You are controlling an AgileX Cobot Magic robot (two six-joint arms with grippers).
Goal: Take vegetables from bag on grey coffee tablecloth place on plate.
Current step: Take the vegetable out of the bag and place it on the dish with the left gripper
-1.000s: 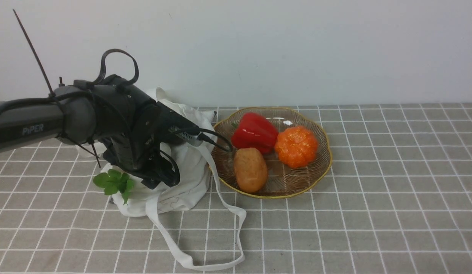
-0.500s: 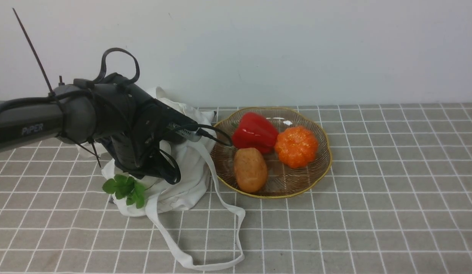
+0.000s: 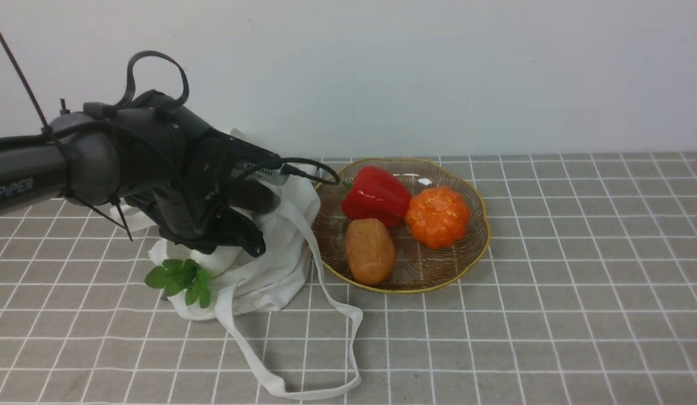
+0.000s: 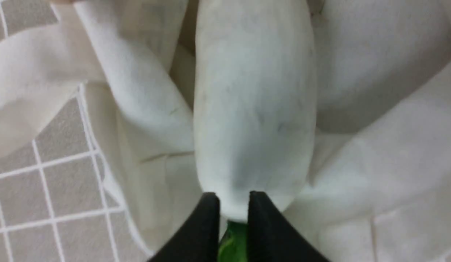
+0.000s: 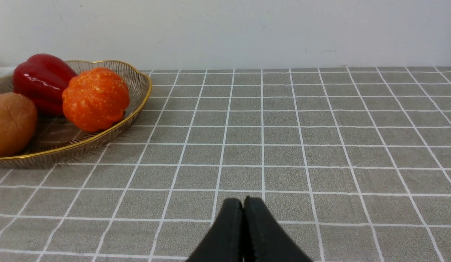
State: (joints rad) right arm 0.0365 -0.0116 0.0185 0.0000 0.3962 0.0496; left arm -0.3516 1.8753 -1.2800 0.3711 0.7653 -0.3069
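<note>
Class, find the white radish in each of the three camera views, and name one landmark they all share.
Front view: left side; the radish shows its green top below the dark arm, against the bag.
Left wrist view: fills the centre, with the left gripper above its leafy end.
Right wrist view: not in it.
Shared landmark: the grid-lined tablecloth, seen in all three.

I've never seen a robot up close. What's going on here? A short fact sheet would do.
Left claw: slightly open, above the leafy end of the radish
Radish: lying among the folds of the bag, green leaves showing
Right claw: closed, empty, over the tablecloth
Plate: beside the bag, holds a red pepper, a pumpkin and a potato
Left to do: radish not yet on the plate
</note>
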